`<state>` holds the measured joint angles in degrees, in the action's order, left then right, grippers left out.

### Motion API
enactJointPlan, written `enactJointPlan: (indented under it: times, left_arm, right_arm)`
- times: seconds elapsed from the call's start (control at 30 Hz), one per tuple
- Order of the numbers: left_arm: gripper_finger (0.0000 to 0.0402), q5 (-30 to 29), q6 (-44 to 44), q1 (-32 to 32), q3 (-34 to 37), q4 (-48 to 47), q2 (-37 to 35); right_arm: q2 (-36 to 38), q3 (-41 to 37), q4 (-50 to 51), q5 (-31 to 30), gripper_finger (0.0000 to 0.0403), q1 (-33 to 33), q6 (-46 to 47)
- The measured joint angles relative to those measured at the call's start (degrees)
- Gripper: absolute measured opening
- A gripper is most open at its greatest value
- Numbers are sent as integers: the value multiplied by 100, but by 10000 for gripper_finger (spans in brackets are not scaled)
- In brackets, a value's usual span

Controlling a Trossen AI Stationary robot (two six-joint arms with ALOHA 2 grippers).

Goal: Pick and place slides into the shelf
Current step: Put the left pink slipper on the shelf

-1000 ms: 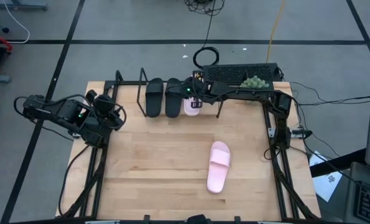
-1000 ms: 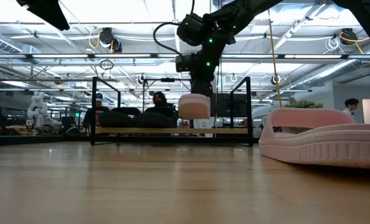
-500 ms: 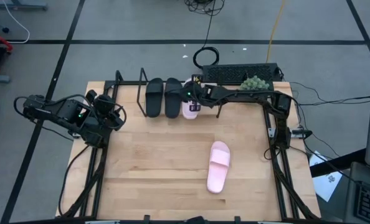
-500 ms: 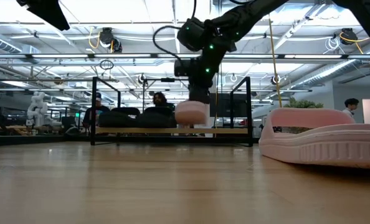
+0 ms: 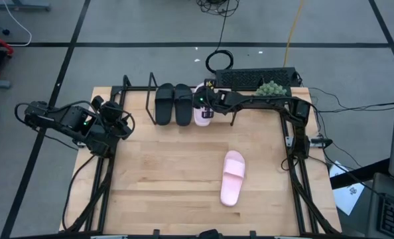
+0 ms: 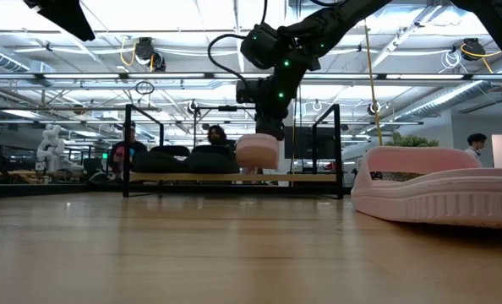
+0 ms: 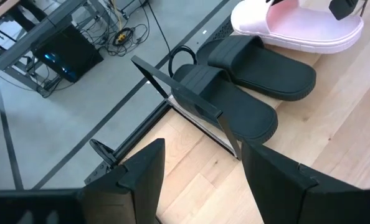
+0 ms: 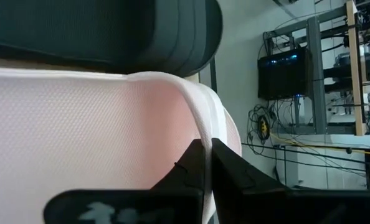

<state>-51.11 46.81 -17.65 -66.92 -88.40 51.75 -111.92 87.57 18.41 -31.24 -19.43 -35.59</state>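
Observation:
My right gripper (image 5: pixel 207 106) is over the shelf (image 5: pixel 137 89) at the table's far edge, shut on a pale pink slide (image 5: pixel 202 114). In the low view this slide (image 6: pixel 258 152) sits tilted just above the shelf board (image 6: pixel 192 177). Two black slides (image 5: pixel 164 103) (image 5: pixel 184 103) lie flat on the shelf beside it, toward the table's left. The second pink slide (image 5: pixel 232 177) lies sole down on the table, right of centre. My left gripper (image 7: pixel 203 180) is open at the table's left edge, facing the shelf's wire frame (image 7: pixel 172 93). My right gripper pinches a thin raised edge of the pink slide (image 8: pixel 200 134) between its two fingers. The fingers (image 6: pixel 270 127) come from above, pointing down. The slide stays tilted under them, beside the black slide (image 8: pixel 110 31). Whether its sole touches the shelf board, I cannot tell.
A dark keyboard-like box (image 5: pixel 253 78) with a green bunch (image 5: pixel 271 87) lies behind the shelf on the right. Cables (image 5: pixel 218 61) run over the floor beyond the far edge. Bare wood lies between the shelf and the pink slide on the table. People sit in the room beyond.
My right gripper has come down toward the shelf board with the pink slide and shifted a little toward the table's left, closer to the black slides. The slide has stayed tilted in the hold.

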Motion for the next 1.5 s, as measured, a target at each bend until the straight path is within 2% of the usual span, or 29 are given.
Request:
enactJointPlan:
  times: [1.27,1.5]
  left_arm:
    - [214,7,-146,0,0,-2,0]
    - [214,26,-168,0,0,-2,0]
  right_arm:
    - [-173,0,-229,146,0,-49,146]
    - [-173,0,-228,152,25,-49,163]
